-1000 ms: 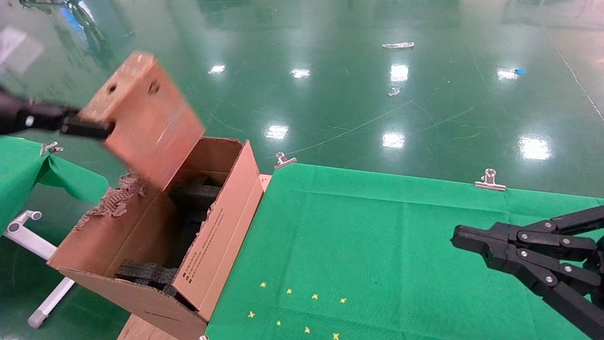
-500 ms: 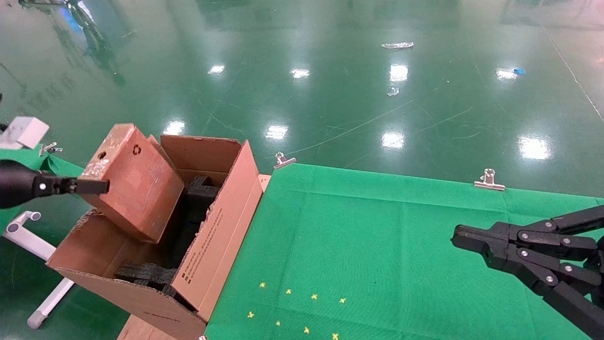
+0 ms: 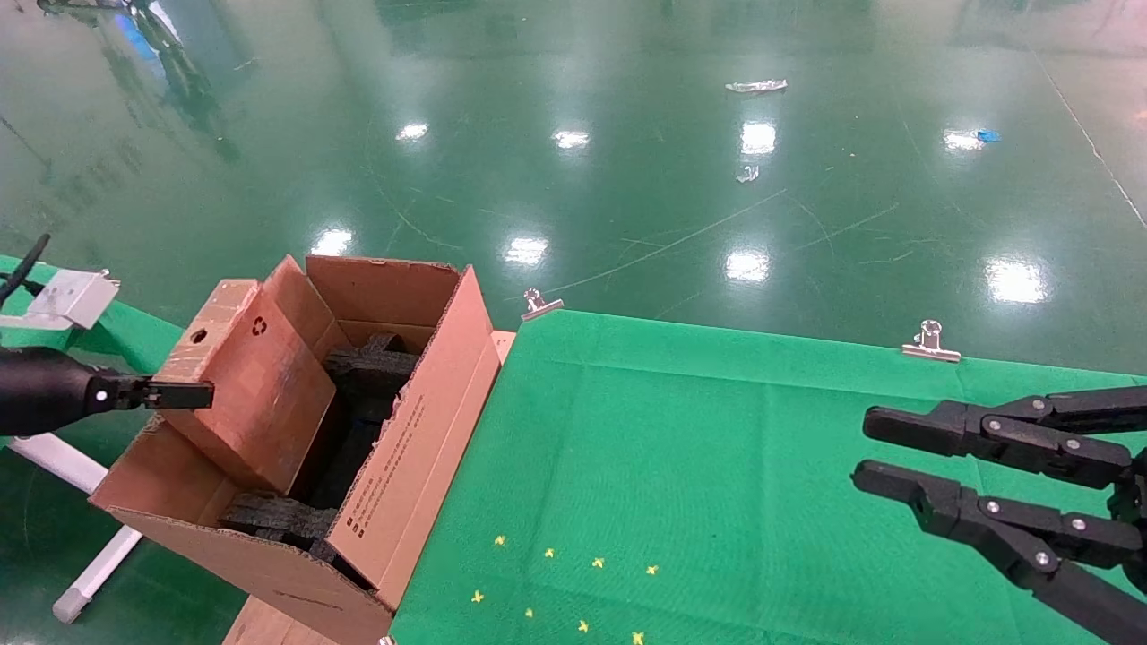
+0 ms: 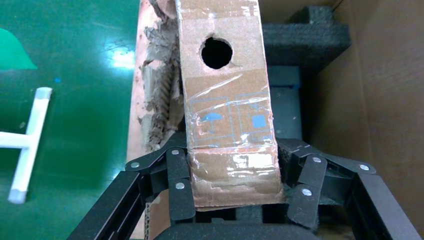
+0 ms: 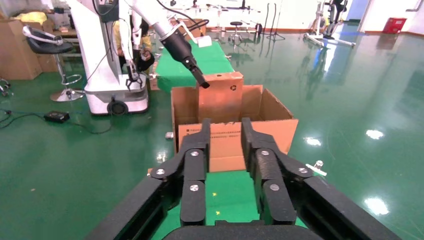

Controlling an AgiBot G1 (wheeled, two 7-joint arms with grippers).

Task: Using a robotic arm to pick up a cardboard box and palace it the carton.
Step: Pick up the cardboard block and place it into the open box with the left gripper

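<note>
The robotic arm's left gripper [image 3: 202, 394] is shut on the cardboard box [image 3: 251, 385], a small brown box with a round hole and a recycling mark. The box stands tilted, its lower part down inside the carton [image 3: 421, 448] against the torn flap's side. Black foam blocks [image 3: 372, 367] lie beside and below it. In the left wrist view the fingers [image 4: 180, 190] press both sides of the taped box [image 4: 227, 115]. My right gripper [image 3: 867, 451] is open and empty above the green table. The right wrist view shows the white arm [image 5: 155, 12], box [image 5: 220, 97] and carton [image 5: 235, 140].
The green cloth table [image 3: 717, 466] has metal clips [image 3: 929, 345] on its far edge and small yellow marks [image 3: 564, 582] near the front. A white tube frame [image 3: 81, 537] lies on the floor left of the carton. A second green table [image 3: 134, 331] stands at the far left.
The left gripper has brought the cardboard box down from above the carton into it. The right gripper's fingers have parted from shut to open.
</note>
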